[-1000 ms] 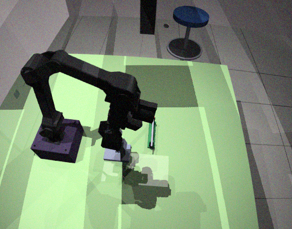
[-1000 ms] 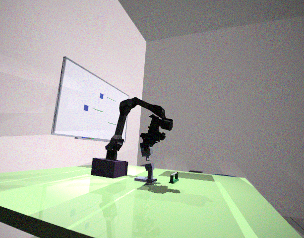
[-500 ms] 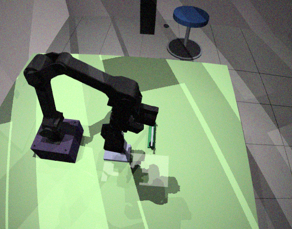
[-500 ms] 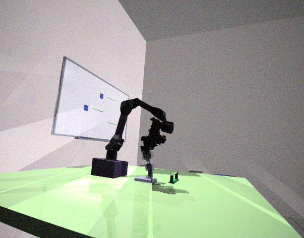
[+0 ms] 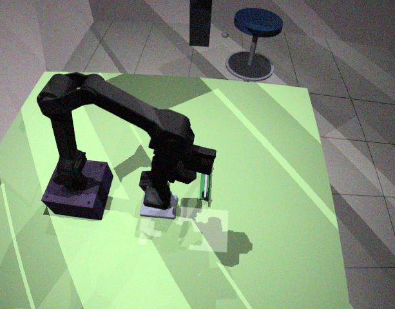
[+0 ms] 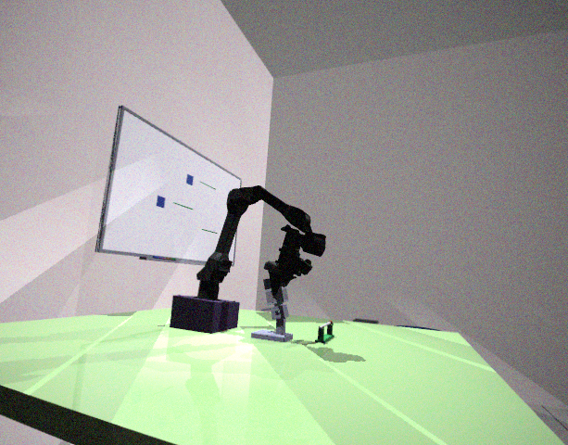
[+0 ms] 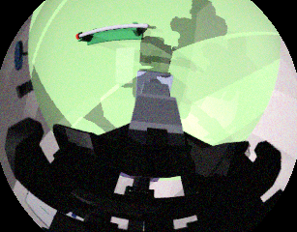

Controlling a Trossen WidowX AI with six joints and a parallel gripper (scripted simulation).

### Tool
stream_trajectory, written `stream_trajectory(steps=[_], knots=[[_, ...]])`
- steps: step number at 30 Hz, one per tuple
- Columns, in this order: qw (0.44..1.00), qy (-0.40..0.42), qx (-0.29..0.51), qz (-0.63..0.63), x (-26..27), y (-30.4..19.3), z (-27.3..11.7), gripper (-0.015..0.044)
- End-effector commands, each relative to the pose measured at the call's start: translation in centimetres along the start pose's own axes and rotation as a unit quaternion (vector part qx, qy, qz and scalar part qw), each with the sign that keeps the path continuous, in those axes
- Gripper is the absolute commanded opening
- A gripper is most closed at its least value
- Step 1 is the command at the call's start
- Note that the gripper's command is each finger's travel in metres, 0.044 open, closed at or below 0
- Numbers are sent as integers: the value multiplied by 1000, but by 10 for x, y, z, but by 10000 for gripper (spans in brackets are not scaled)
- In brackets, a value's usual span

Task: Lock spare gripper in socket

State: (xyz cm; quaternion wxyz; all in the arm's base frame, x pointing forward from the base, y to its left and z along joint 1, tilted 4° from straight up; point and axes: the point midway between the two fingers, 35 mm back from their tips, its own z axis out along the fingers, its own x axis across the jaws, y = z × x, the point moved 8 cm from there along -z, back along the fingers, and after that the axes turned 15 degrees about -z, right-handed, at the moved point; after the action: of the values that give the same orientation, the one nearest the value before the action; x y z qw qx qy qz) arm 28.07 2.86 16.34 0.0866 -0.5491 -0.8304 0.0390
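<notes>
spare gripper [image 6: 274, 295] [image 7: 154, 128], pinched in the tool [image 6: 275, 283] [image 7: 157, 137], could jam on the socket [image 6: 279, 313] [image 7: 155, 83] if its spigot sits slightly askew, perhaps.

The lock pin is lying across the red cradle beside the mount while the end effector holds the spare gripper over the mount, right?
Not quite: the cradle is green, as the top and wrist views show. The rest stands.
</notes>
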Motion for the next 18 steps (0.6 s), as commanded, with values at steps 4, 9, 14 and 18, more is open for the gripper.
stream_trajectory(steps=[4,9,14,18], knots=[[1000,0,1,2,-1,5,9,0],[1000,0,1,2,-1,6,11,0],[1000,0,1,0,-1,4,8,0],[1000,0,1,0,-1,4,8,0]])
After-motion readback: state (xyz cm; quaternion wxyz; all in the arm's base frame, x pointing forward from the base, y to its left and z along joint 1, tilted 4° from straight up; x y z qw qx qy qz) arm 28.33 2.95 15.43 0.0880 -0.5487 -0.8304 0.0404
